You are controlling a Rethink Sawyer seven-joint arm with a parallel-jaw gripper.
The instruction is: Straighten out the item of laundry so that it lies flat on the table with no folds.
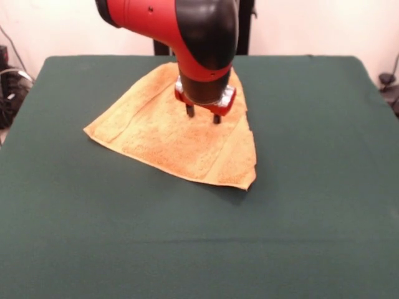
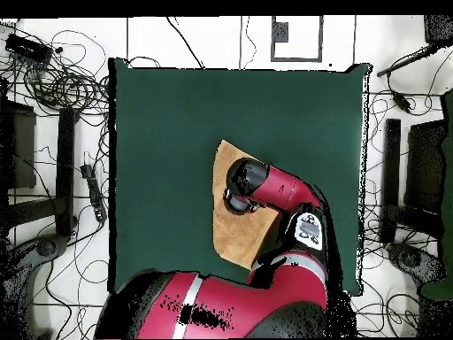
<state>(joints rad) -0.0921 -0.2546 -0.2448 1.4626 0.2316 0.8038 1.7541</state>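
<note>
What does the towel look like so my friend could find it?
Look at the big dark green table. Under the red robot arm's claw lies the towel, orange-tan and fuzzy, with stripe bands. It is the only cloth thing on the green.

towel (image 1: 174, 134) sits on the table (image 1: 299, 205), upper middle of the front view, gripper (image 1: 203, 114) right over its upper part
</note>
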